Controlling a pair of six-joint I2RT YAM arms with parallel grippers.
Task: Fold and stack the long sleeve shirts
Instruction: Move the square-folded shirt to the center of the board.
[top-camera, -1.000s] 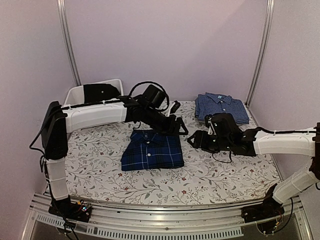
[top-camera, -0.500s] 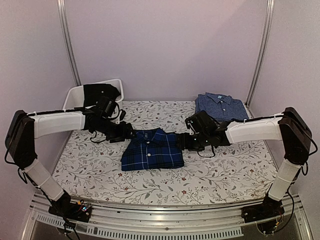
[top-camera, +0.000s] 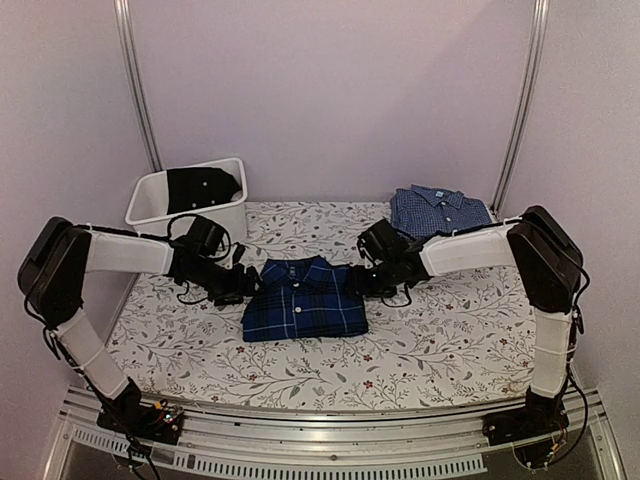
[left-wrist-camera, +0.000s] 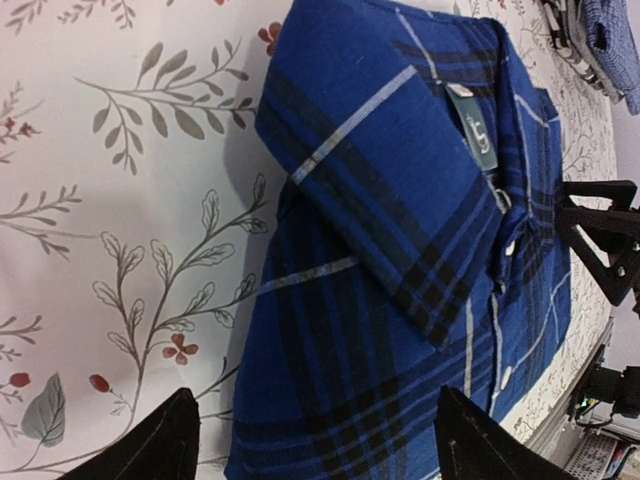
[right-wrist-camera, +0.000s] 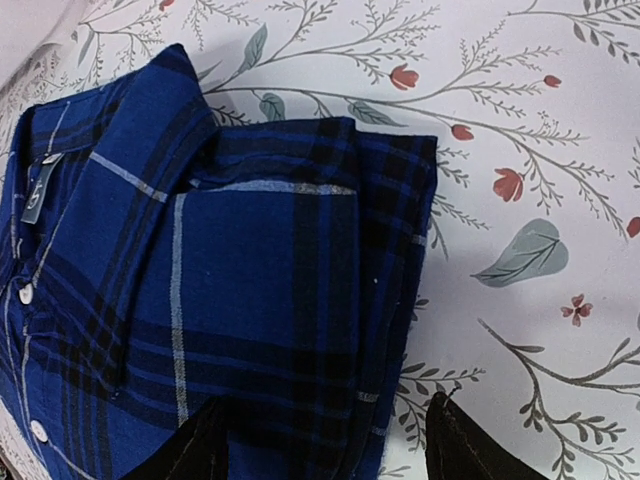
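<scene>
Both arms, raised over the table (top-camera: 450, 340) a second ago, are now reaching in low beside the folded plaid shirt (top-camera: 303, 300) lying at its middle; the left gripper (top-camera: 243, 285) is flanking the shirt's left edge, the right gripper (top-camera: 362, 281) its right edge; the left is standing open, the right partly open, both holding nothing; the shirt is lying unmoved; the lighter checked shirt (top-camera: 440, 212) is resting folded at the far right.
</scene>
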